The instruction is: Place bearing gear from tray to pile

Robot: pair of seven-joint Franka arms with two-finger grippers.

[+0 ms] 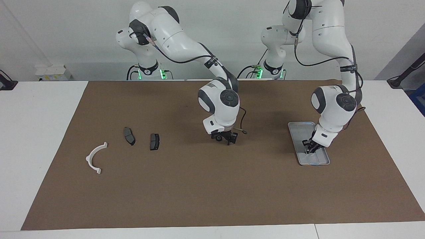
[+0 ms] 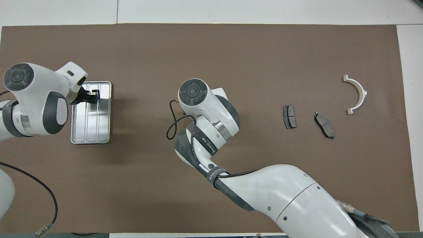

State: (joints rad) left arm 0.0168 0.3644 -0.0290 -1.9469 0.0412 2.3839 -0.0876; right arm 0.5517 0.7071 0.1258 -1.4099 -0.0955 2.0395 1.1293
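Note:
The silver tray point(image 1: 300, 127) lies on the brown mat toward the left arm's end; it also shows in the overhead view point(image 2: 96, 132). My left gripper point(image 1: 310, 148) is down in the tray point(image 2: 90, 96) and covers part of its floor. No bearing gear shows plainly on the bare tray. My right gripper point(image 1: 225, 139) hangs just over the middle of the mat, with a small dark round part point(image 1: 217, 138) at its tip. I cannot tell whether that part is held. The pile is a white arc point(image 1: 95, 158) and two dark pads point(image 1: 129, 135) point(image 1: 154, 141) toward the right arm's end.
The brown mat point(image 1: 212, 192) covers most of the white table. In the overhead view the right arm's wrist point(image 2: 198, 99) hides its gripper, and the arc point(image 2: 358, 94) and pads point(image 2: 289, 116) point(image 2: 324, 120) lie well apart from it. A cable loop point(image 2: 172, 122) hangs beside that wrist.

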